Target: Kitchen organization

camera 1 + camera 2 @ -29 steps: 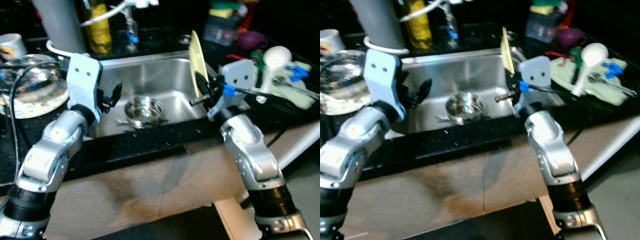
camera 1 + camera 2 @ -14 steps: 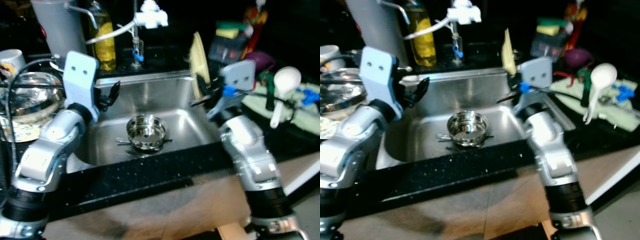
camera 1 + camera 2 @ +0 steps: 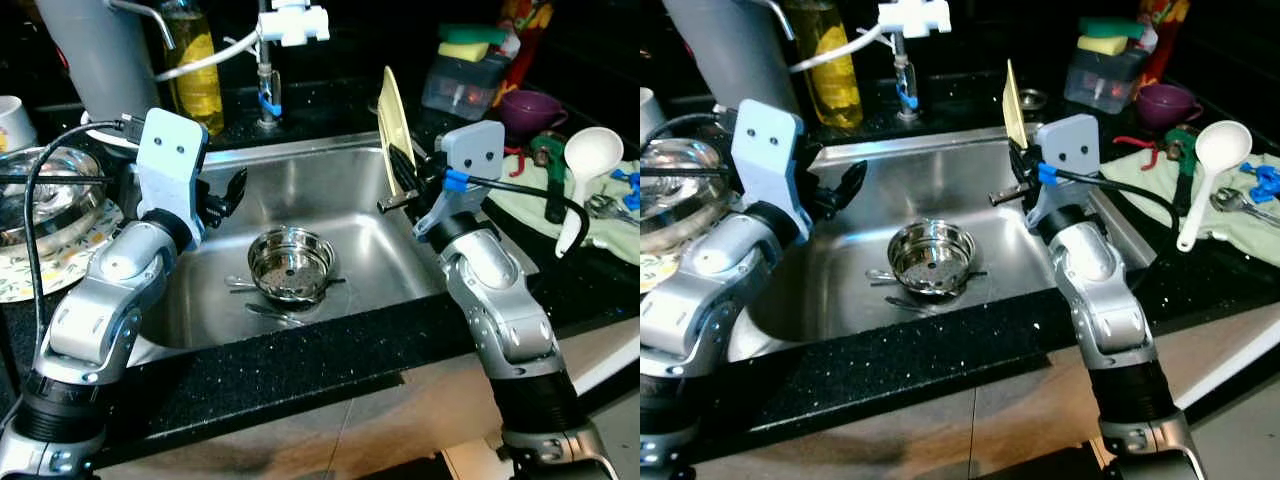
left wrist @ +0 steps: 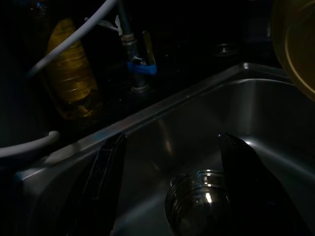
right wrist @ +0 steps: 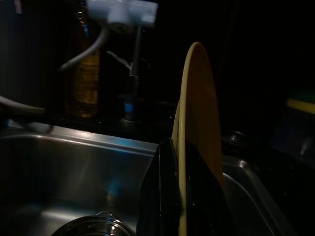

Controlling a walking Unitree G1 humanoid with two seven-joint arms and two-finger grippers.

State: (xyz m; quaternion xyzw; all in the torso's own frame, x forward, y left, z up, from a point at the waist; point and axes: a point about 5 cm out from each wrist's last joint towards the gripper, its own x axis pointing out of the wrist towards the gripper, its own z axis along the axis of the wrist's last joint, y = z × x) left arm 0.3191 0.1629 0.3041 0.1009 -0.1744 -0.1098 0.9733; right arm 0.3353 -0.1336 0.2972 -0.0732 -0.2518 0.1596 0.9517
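one plate (image 3: pixel 394 127) pinched upright in my right gripper (image 3: pixel 405 172) over the sink (image 3: pixel 300 190), left gripper (image 4: pixel 170 162) spread empty, steel bowl (image 3: pixel 290 264) and cutlery left inside.

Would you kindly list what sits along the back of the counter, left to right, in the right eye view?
Yellow bottle → white faucet head → yellow plate held in the right end effector → clear container → purple cup → white ladle.
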